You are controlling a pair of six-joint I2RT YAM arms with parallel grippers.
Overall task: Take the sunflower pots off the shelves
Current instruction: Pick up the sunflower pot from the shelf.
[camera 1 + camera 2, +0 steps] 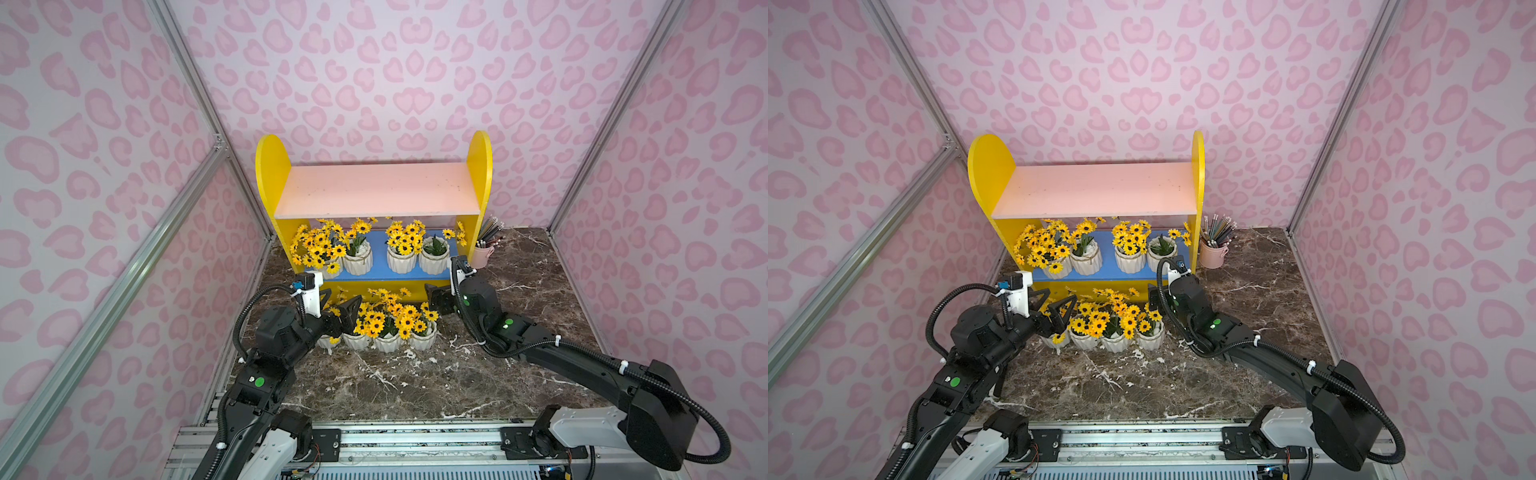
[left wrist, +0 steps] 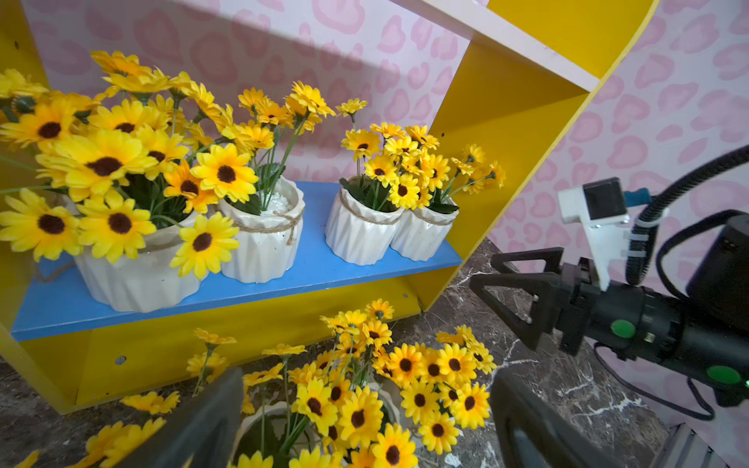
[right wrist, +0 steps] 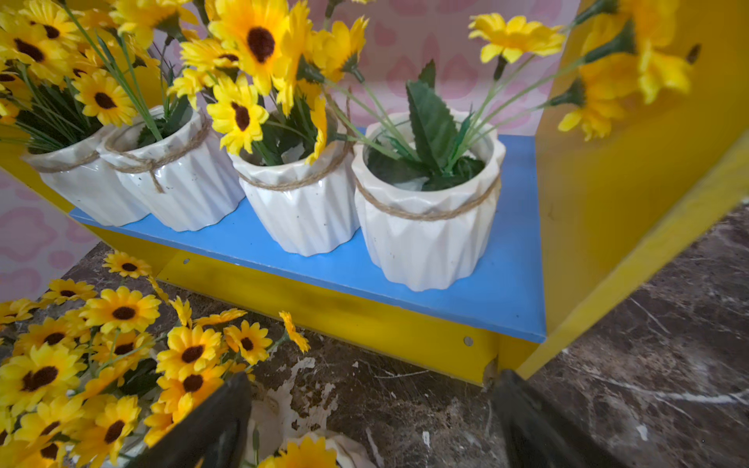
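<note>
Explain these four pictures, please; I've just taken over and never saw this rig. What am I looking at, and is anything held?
This is a two-armed robot; its left gripper and right gripper are open pincers, holding nothing. Two pictures look down from overhead, nearly alike; two come from cameras on the wrists. On the marble table stand yellow shelves: the pink board is bare, the blue board carries four sunflower pots. Four more pots stand in front, a pink pencil cup beside.

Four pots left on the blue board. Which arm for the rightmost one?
Right. The right gripper, open, faces the shelf's right end, close to that pot; the left gripper, also open, hangs among the pots on the table, farther off.
</note>
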